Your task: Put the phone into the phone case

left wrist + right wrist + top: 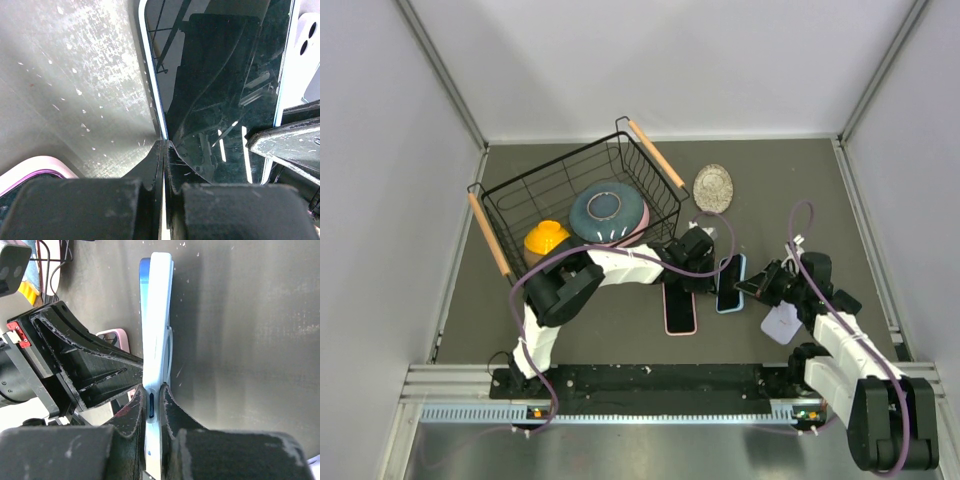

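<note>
A phone with a dark screen lies in a light-blue case near the table's middle, between both grippers. My left gripper is shut on the phone's left edge. In the left wrist view its fingers pinch the thin pale rim beside the dark screen, and another case with camera holes shows at the upper right. My right gripper is shut on the light-blue case. Its fingers close on the edge by a slot.
A pink-rimmed case lies flat just left of the phone, also showing in the left wrist view. A wire basket with wooden handles holds dishes at the back left. A round silver disc lies behind. A pale phone case lies by the right arm.
</note>
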`<state>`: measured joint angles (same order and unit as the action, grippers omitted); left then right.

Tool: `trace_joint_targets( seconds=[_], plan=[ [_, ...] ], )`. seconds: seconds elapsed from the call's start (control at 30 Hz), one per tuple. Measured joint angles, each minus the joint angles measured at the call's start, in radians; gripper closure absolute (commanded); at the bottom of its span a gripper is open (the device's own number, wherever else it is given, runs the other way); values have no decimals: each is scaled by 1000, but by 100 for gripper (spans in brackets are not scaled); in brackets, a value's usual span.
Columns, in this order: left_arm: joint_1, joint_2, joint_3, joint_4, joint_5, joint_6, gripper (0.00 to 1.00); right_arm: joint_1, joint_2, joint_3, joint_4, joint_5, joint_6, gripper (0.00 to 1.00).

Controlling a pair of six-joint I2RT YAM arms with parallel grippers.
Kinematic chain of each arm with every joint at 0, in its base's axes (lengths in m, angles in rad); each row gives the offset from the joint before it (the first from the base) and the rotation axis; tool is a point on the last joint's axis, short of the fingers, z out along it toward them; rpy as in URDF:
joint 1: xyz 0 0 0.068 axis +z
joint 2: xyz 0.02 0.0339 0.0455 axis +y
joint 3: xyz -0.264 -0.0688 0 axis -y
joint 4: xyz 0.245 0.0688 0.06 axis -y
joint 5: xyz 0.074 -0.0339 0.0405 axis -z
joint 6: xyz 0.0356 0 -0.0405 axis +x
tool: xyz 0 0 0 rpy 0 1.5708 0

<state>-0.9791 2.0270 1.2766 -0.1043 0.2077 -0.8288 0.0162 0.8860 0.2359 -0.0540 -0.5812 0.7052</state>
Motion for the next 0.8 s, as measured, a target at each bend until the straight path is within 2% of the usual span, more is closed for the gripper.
trace_joint_targets(
  seconds=[0.03, 0.07, 0.13, 0.33, 0.37, 0.4, 0.43, 0.47, 0.5, 0.63, 0.67, 0.8],
  plan=[
    [0, 0, 0, 0, 0, 0, 100, 0, 0, 0, 0, 1, -3, 100],
    [0, -1, -1, 0, 0, 0, 99, 0, 1, 2, -3, 3, -5, 85],
    [0, -1, -1, 1, 0, 0, 99, 0, 6, 9, -15, 8, -8, 73],
    [-2, -3, -1, 7, 1, 0, 98, 3, 58, 14, -29, 13, -16, 72],
    [-3, -3, -1, 8, 1, 0, 98, 3, 68, 14, -34, 14, -18, 74],
    [-3, -3, -1, 8, 1, 0, 97, 3, 74, 14, -38, 15, -19, 81],
    [-3, -3, -1, 9, 2, 0, 97, 3, 81, 14, -43, 18, -22, 95],
    [-3, -3, -1, 9, 2, 0, 97, 3, 85, 14, -45, 20, -25, 100],
    [-3, -3, -1, 9, 1, 0, 96, 3, 85, 14, -42, 14, -31, 100],
    [-2, -14, -2, -3, 0, 19, 71, 8, 72, 25, -54, 8, -51, 100],
    [-3, -20, -2, -13, 0, 27, 61, 8, 67, 30, -67, 8, -50, 100],
    [-10, -78, -3, -64, 3, 48, 42, 8, 34, 60, -113, 5, -42, 100]
  ],
)
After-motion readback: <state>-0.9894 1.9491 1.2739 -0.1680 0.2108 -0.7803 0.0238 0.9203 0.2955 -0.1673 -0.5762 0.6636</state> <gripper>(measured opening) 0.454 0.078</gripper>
